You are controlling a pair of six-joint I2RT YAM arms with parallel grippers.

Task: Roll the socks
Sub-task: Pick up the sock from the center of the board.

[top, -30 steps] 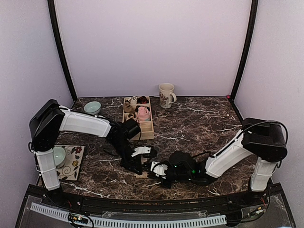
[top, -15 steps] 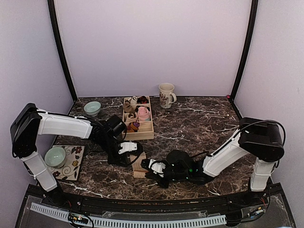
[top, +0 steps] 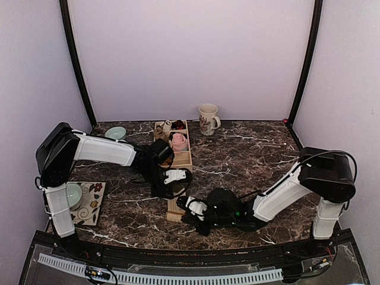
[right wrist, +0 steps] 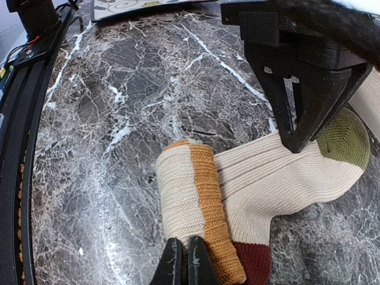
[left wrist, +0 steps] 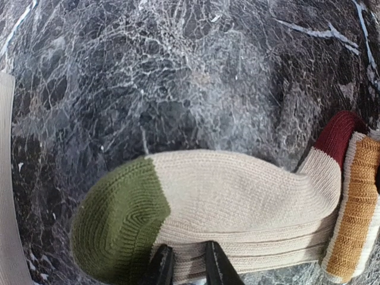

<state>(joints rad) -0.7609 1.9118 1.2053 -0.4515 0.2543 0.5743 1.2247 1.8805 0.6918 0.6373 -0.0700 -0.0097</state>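
Observation:
One of the socks (left wrist: 237,196) lies flat on the dark marble table (top: 249,154). It is beige, with an olive-green toe (left wrist: 119,219), a maroon heel (right wrist: 252,264) and an orange cuff band. The cuff end is wound into a tight roll (right wrist: 190,190). My right gripper (right wrist: 185,264) is shut on the near end of that roll. My left gripper (left wrist: 187,267) is part open over the ribbed edge of the sock beside the green toe, and its dark fingers (right wrist: 297,133) come down from above in the right wrist view. From overhead the sock (top: 174,209) shows between the left gripper (top: 171,191) and the right gripper (top: 189,209).
A wooden divided box (top: 185,161) stands behind the left gripper with a pink bundle (top: 179,141) in it. A patterned mug (top: 208,119) stands at the back. A teal bowl (top: 116,133) sits at the back left, and another bowl (top: 74,195) rests on a floral mat (top: 94,205).
The left arm swung out to the left and came back; its gripper now sits slightly farther back on the sock. The right gripper has barely moved.

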